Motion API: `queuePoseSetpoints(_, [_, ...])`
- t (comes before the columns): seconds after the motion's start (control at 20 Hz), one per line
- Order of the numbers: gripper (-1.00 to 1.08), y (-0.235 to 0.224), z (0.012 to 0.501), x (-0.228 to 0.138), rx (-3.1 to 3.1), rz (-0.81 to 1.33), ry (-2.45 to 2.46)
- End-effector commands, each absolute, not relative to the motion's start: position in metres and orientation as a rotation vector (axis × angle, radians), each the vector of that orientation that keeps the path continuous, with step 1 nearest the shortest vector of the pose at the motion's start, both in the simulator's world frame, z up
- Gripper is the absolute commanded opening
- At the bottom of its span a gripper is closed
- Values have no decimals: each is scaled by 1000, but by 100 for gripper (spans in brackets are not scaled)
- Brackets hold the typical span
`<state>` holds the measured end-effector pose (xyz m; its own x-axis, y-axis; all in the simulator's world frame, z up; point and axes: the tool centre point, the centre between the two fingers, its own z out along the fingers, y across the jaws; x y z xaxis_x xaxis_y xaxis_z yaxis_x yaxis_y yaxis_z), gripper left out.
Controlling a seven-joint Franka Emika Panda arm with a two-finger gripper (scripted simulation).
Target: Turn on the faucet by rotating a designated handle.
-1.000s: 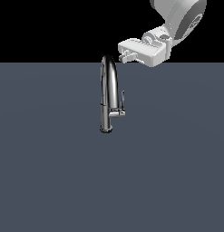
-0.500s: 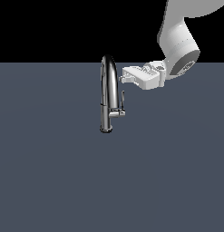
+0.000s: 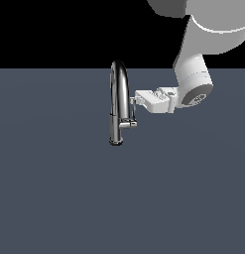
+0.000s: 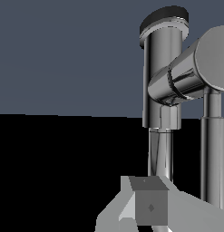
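- My white two-fingered claw lies horizontal, fingertips pointing toward the exterior view's left, carried on my white arm, which comes in from the upper right of that view.
- Straight ahead of my fingertips stands the tall, slim, shiny chrome gooseneck faucet, upright on the flat slate-grey surface. Its arched spout tops out above my claw; its round base sits below it.
- The small thin chrome lever handle, on a short horizontal stub off the column, lies just below my fingertips. Its upper end reaches up to them; I cannot tell whether they touch.
- Wrist view: the column and stub loom close ahead, and the thin handle runs alongside one grey finger.
- Claw state: only one finger is clearly seen, so I cannot tell how wide the gap is, or whether anything is gripped.
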<state>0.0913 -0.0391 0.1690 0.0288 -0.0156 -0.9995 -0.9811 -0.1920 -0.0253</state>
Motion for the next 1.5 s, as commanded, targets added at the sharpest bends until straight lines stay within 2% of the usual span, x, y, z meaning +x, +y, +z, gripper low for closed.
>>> queuePoseSetpoints(0.0, [-100,-38,163,92,-1349,1328,1112])
queuePoseSetpoints(0.35, [-100,-37,161,92,-1341,1331,1115])
queuePoseSetpoints(1.45, [-100,-45,166,47,-1340,1331,1115])
